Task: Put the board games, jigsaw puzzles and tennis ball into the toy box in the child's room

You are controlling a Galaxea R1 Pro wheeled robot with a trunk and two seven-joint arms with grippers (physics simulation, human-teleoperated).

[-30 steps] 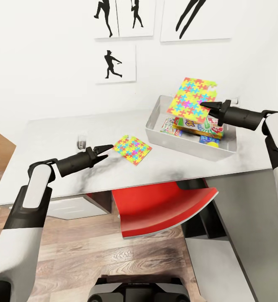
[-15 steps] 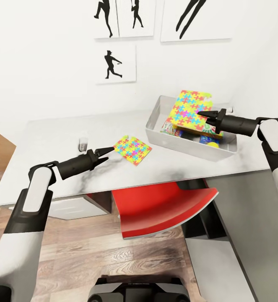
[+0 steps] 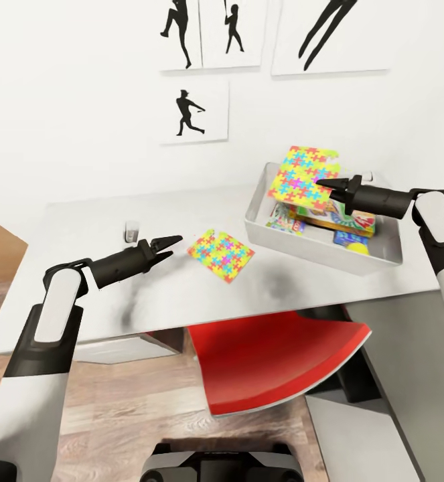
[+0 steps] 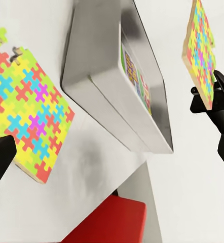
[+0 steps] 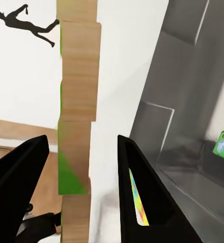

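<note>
Jigsaw puzzle (image 3: 302, 177): thin, multicoloured, tilted above toy box (image 3: 295, 237).

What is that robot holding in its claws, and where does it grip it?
The right claw pinches one jigsaw puzzle by its right edge, tilted up over the toy box. The left claw holds nothing; the other puzzle lies on the table.

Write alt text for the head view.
The right claw holds a jigsaw puzzle tilted over a grey toy box that holds board games. A second puzzle lies flat on the table, ahead of the left claw, with a red chair below.
</note>
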